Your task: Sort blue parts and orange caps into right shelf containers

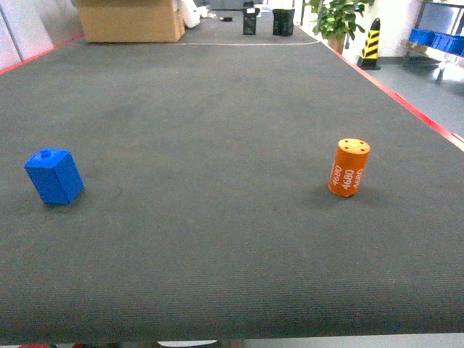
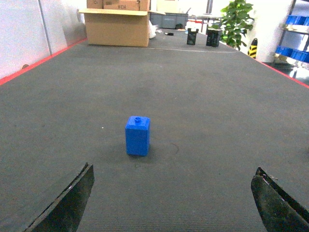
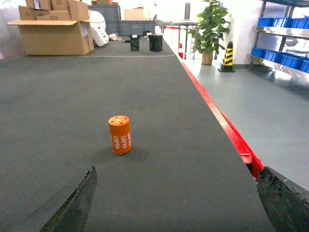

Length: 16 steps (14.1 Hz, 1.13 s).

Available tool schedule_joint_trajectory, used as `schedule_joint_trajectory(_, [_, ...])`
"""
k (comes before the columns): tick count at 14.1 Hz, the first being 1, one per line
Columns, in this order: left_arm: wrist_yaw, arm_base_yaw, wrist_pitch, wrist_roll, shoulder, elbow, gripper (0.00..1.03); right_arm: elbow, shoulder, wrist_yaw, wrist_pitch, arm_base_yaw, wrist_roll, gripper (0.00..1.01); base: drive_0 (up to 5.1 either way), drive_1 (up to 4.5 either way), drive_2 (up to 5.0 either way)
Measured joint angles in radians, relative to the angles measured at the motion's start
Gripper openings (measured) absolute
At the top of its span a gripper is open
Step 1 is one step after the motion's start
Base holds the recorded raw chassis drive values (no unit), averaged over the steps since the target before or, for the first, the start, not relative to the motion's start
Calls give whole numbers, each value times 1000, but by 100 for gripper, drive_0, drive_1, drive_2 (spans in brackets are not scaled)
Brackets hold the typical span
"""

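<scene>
Showing white "4680" printed several times, running vertically, on the side of the orange cap [image 1: 349, 167] standing upright on the table [image 1: 217, 123]. Appearing again in the right wrist view on the same cap, twice legibly. Carrying labels too small to read on the cardboard box [image 3: 53, 35].

both tools [image 2: 171, 203] [image 3: 176, 203] spread wide, apparently holding nothing.

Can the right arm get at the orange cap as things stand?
Probably yes. The orange cap stands upright and alone on the dark mat, straight ahead of the right gripper, whose jaws are spread wide. Nothing lies between them, and the blue part sits far off to the left.
</scene>
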Motion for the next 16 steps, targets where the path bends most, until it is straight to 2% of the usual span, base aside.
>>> schedule_joint_trajectory(11, [0,0,0,0,0,0,98,0,0,0,0,0,0,98,0,0,0])
schedule_joint_trajectory(12, [0,0,0,0,0,0,98,11,13,-18,-50,0,-15,98,0,0,0])
schedule_joint_trajectory(13, [0,0,0,0,0,0,98,27,130,-17,-50,23,-34,98,0,0,0])
schedule_joint_trajectory(14, [0,0,0,0,0,0,98,38,312,0,69,63,-34,98,0,0,0])
schedule_joint_trajectory(16, [-2,0,0,0,0,0,98,119,706,39,367,86,-31,98,0,0,0])
